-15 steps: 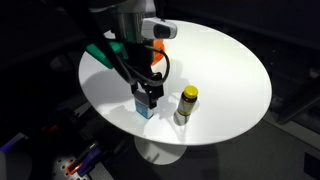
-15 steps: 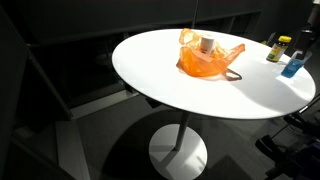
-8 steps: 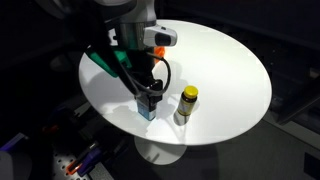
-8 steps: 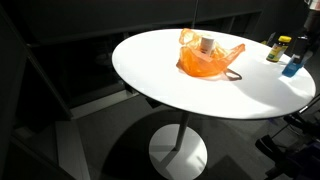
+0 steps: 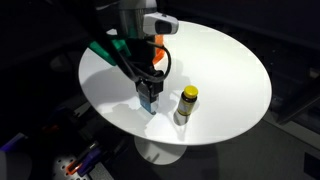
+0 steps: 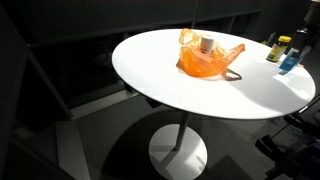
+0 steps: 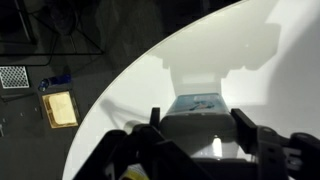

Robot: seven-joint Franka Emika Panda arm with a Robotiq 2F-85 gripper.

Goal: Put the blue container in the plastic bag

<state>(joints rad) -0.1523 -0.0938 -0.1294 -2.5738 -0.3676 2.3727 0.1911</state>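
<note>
The blue container [image 5: 149, 104] is near the table's front edge, gripped between the fingers of my gripper [image 5: 148, 96], which is shut on it. In the wrist view its grey top [image 7: 197, 103] fills the space between the two fingers [image 7: 244, 123] of the gripper [image 7: 197, 126]. In an exterior view the blue container [image 6: 291, 62] shows at the table's far right, the arm above it lost in the dark. The orange plastic bag [image 6: 206, 60] lies open on the table, well apart from the container; in an exterior view the arm hides most of the bag [image 5: 160, 46].
A bottle with a yellow cap [image 5: 187, 103] stands close beside the blue container, also seen as the yellow-capped bottle [image 6: 275, 49]. A white object [image 6: 207, 43] sits inside the bag. The round white table [image 6: 170, 85] ends just past the container, with dark floor below.
The jaws have closed from wide open onto the blue container. The container now sits slightly higher in the exterior views than before.
</note>
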